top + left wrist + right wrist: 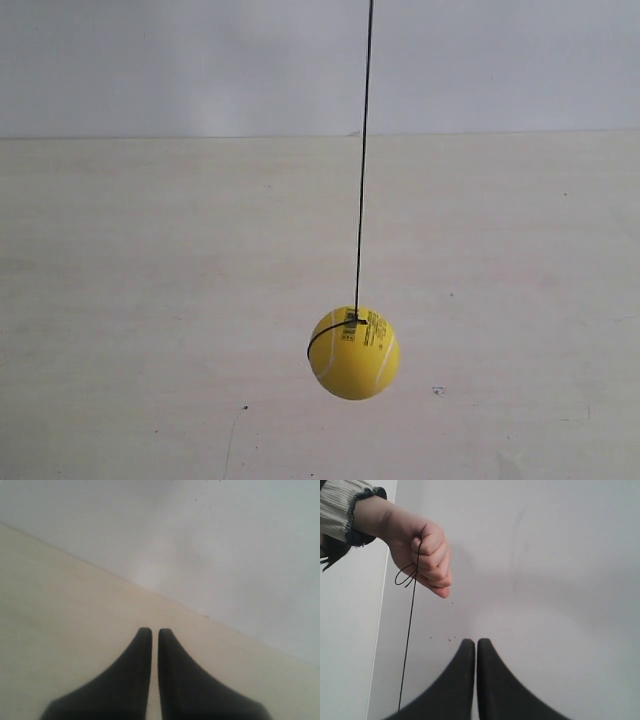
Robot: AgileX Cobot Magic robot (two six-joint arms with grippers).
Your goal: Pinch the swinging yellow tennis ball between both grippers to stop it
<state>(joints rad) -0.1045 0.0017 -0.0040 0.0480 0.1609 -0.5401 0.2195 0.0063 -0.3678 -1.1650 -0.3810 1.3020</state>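
Note:
The yellow tennis ball (354, 353) hangs on a thin black string (363, 160) above the pale table, low and a little right of centre in the exterior view. No arm shows in that view. My left gripper (154, 631) is shut with nothing between its black jaws; it faces the table and wall, and the ball is out of its view. My right gripper (474, 642) is likewise shut and empty. The string (408, 645) runs beside it, apart from the jaws, and the ball itself is hidden from this view.
A person's hand (422, 555) with a light sleeve holds the string's upper end in front of a white wall (545, 555). The pale wooden table (150, 300) meets a white wall (300, 60) at the back.

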